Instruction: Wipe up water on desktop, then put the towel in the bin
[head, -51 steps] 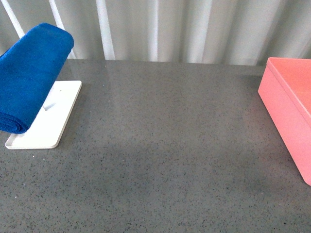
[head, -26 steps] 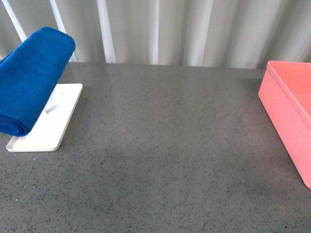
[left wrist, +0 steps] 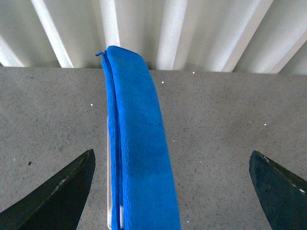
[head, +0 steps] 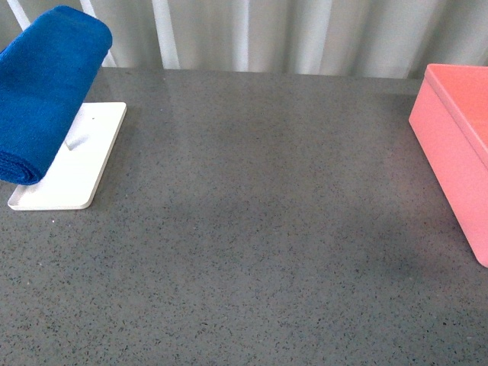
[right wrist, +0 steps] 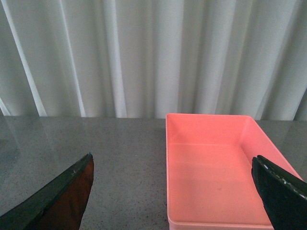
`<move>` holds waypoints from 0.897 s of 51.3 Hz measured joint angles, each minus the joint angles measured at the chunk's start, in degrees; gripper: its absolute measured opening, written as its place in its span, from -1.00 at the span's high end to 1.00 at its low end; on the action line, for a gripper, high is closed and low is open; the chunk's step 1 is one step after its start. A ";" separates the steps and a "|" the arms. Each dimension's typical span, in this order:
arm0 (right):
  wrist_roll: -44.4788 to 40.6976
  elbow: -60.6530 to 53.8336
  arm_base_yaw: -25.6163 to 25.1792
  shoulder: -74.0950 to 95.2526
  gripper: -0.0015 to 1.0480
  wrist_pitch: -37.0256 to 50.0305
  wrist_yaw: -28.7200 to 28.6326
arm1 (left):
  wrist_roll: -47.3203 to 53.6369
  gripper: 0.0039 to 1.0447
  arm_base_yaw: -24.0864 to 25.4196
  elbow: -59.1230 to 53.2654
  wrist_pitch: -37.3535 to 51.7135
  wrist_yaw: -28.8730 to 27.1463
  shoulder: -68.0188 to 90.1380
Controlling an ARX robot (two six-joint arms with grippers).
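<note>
The blue towel (head: 42, 91) hangs folded over a stand on the white tray (head: 80, 168) at the far left of the grey speckled desktop (head: 252, 213). The pink bin (head: 457, 137) stands at the right edge, with nothing inside it (right wrist: 216, 182). No water can be made out on the desktop. Neither arm shows in the front view. In the left wrist view my left gripper (left wrist: 171, 155) is open, its fingers (left wrist: 57, 196) wide on either side of the towel (left wrist: 139, 143) and clear of it. My right gripper (right wrist: 171, 157) is open, facing the bin from short of its near rim.
A pale pleated curtain (head: 305, 34) closes off the far edge of the desktop. A thin strip of the white tray (left wrist: 109, 191) shows beside the towel in the left wrist view.
The whole scene sits a little higher in the front view than half a second ago. Towel, tray and bin keep their places relative to each other.
</note>
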 joint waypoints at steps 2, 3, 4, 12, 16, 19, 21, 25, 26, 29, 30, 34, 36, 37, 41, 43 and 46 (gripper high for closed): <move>0.00 0.00 0.00 0.00 -0.86 0.00 0.00 | 2.23 -0.88 -0.28 5.51 -1.36 -0.87 6.21; 0.00 0.00 0.00 0.00 -0.86 0.00 0.02 | 3.45 -0.88 -0.52 8.76 -2.10 -2.16 9.60; 0.00 0.00 0.00 0.00 -0.86 0.00 0.00 | 4.04 -0.88 -0.66 10.95 -3.02 -2.93 11.82; 0.00 0.00 0.00 0.00 -0.86 0.00 0.02 | 9.60 -0.88 -1.27 30.77 -15.67 -7.65 29.64; 0.00 0.00 0.00 0.00 -0.86 0.00 0.00 | 10.38 -0.88 -1.25 34.86 -17.81 -8.02 33.57; 0.00 0.00 0.00 0.00 -0.86 0.00 0.00 | 10.40 -0.88 -1.22 37.57 -19.45 -8.59 35.89; 0.00 0.00 0.00 0.00 -0.86 0.00 0.00 | 10.38 -0.88 -1.16 38.82 -19.96 -8.59 36.94; 0.00 0.00 0.00 0.00 -0.86 0.00 0.02 | 10.38 -0.88 -0.96 39.60 -20.31 -7.87 38.07; 0.00 0.00 0.00 0.00 -0.86 0.00 0.02 | 10.36 -0.88 -0.94 39.60 -20.04 -7.89 38.29; 0.00 0.00 0.00 0.00 -0.86 0.00 0.02 | 10.36 -0.88 -0.87 39.04 -18.16 -7.65 38.69; 0.00 0.00 0.00 0.00 -0.86 0.00 0.00 | 10.34 -0.88 -0.85 38.47 -17.31 -7.63 38.71; 0.00 0.00 0.00 0.00 -0.86 0.00 0.02 | 10.19 -0.88 -0.79 36.68 -16.70 -6.62 38.82; 0.00 0.00 0.00 0.00 -0.86 0.00 0.00 | 10.19 -0.88 -0.76 35.50 -16.31 -6.29 38.86; 0.00 0.00 0.00 0.00 -0.86 0.00 0.02 | 10.21 -0.88 -0.76 35.06 -16.13 -6.25 38.86; 0.00 0.00 0.00 0.00 -0.86 0.00 0.00 | 10.34 -0.88 -0.76 33.48 -15.15 -6.38 38.93; 0.00 0.00 0.00 0.00 -0.86 0.00 0.02 | 10.45 -0.88 -0.76 33.05 -14.84 -6.71 38.99; 0.00 0.00 0.00 0.00 -0.86 0.00 0.00 | 10.43 -0.88 -0.79 32.50 -14.43 -7.19 39.06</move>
